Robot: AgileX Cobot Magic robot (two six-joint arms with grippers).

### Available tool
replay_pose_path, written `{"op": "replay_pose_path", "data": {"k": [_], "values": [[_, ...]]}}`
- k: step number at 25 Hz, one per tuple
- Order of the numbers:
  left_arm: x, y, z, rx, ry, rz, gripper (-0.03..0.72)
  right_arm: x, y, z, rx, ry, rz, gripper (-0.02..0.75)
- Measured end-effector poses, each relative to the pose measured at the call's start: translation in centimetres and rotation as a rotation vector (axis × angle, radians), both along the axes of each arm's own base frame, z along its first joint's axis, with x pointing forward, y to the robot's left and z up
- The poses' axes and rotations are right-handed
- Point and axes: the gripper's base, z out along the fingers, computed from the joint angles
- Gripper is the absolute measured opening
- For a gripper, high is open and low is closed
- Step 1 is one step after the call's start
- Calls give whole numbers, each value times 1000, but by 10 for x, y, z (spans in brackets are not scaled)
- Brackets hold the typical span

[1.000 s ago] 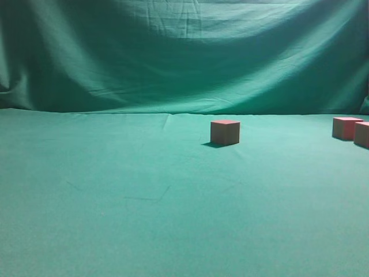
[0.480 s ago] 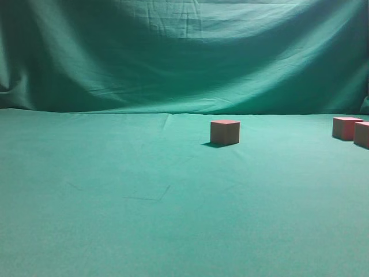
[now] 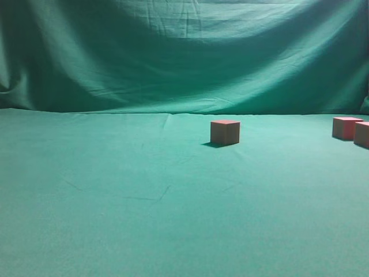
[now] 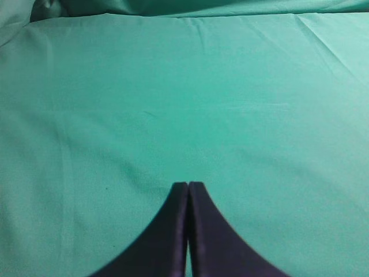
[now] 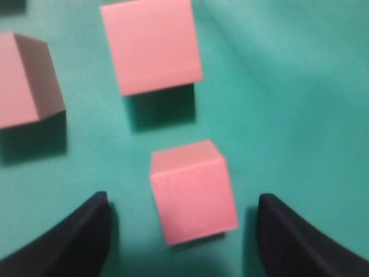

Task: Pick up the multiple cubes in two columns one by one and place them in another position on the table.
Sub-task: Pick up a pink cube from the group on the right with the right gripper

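Note:
In the exterior view one salmon-pink cube [image 3: 225, 132] stands alone on the green table [image 3: 115, 190], right of centre. Two more cubes [image 3: 346, 127] [image 3: 362, 134] sit at the far right edge. No gripper shows in that view. In the right wrist view my right gripper [image 5: 183, 208] is open, its two dark fingers on either side of a pink cube [image 5: 193, 190] that rests on the cloth between them, not touching. Two more cubes [image 5: 151, 43] [image 5: 26, 78] lie beyond it. My left gripper [image 4: 188, 186] is shut and empty above bare green cloth.
A draped green backdrop [image 3: 184, 52] rises behind the table. The cloth has faint creases [image 3: 155, 196]. In the left wrist view the backdrop's fold [image 4: 46, 8] shows at the top left.

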Motion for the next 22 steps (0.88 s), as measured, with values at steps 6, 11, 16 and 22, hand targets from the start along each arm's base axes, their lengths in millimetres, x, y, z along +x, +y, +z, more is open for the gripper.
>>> {"op": "replay_pose_path", "data": {"k": [6,11,16,22], "values": [[0,0,0,0,0,0,0,5,-6,-9,0,14,-20,351],[0,0,0,0,0,0,0,6,-6,-10,1,8,-22,280],[0,0,0,0,0,0,0,2,-6,-8,7,33,-34,280],[0,0,0,0,0,0,0,-11,15,45,15,-99,68,280]]}}
